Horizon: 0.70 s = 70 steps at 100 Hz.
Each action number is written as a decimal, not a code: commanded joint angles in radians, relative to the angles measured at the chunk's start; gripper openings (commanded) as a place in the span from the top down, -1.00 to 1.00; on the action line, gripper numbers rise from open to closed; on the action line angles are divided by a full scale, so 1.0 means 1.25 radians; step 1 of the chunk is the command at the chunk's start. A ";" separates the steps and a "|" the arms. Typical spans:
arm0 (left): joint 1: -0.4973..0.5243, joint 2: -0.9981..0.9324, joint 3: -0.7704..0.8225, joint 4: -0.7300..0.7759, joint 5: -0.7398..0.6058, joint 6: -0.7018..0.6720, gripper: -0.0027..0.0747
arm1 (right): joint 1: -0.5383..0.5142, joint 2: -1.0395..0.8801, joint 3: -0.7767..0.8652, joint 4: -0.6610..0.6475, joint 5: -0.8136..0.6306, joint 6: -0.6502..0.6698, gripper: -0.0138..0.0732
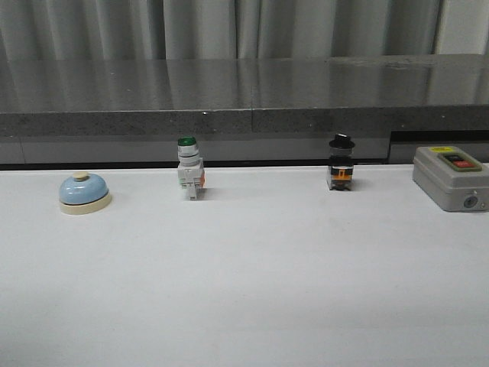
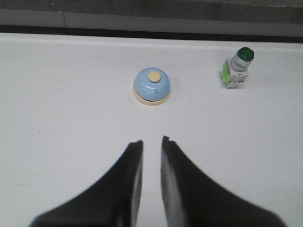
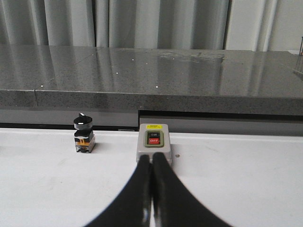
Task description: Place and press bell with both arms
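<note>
A white table (image 1: 244,283) is seen in front of a grey speckled stone ledge (image 1: 244,95), with pale pleated curtains (image 1: 229,27) hung behind.

The left gripper (image 2: 151,142) is held above the table with its two black fingers (image 2: 129,175) parted by a narrow gap, nothing between them. Just beyond the fingertips the bell (image 2: 151,86) is found, upright on its cream base with the cream button on top, apart from the gripper. Off to one side of it a green-capped white switch (image 2: 236,68) is set.

The right gripper (image 3: 152,157) is seen with its fingers pressed together, empty. Directly past its tips a grey box (image 3: 154,142) with a red and a black button is placed; a black-capped switch (image 3: 84,135) stands beside it.

In the front view neither arm is shown. The bell is located at the far left of the table, then the green-capped switch, the black-capped switch and the grey box at the right edge, all well apart in a row near the ledge.
</note>
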 commanded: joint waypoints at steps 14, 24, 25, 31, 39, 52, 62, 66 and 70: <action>0.000 -0.007 -0.032 -0.005 -0.019 0.035 -0.86 | -0.005 -0.014 -0.012 -0.007 -0.067 -0.005 0.82; 0.000 -0.007 -0.032 -0.005 -0.014 0.035 -0.82 | -0.005 -0.014 -0.012 -0.007 -0.067 -0.005 0.82; 0.000 -0.007 -0.032 -0.005 -0.014 0.035 -0.82 | -0.005 -0.014 -0.012 -0.007 -0.067 -0.005 0.82; 0.000 -0.007 -0.032 -0.005 -0.021 0.035 -0.76 | -0.005 -0.014 -0.012 -0.007 -0.067 -0.005 0.82; 0.000 -0.007 -0.032 -0.020 -0.037 0.034 -0.72 | -0.005 -0.014 -0.012 -0.007 -0.067 -0.005 0.82; 0.000 0.004 -0.037 -0.036 -0.054 0.034 -0.71 | -0.005 -0.014 -0.012 -0.007 -0.067 -0.005 0.82; -0.005 0.038 -0.060 -0.036 -0.043 0.037 -0.71 | -0.005 -0.014 -0.012 -0.007 -0.067 -0.005 0.82; -0.011 0.059 -0.075 -0.036 -0.041 0.039 -0.71 | -0.005 -0.014 -0.012 -0.007 -0.067 -0.005 0.82; -0.018 0.078 -0.091 -0.036 -0.041 0.053 -0.71 | -0.005 -0.014 -0.012 -0.007 -0.067 -0.005 0.82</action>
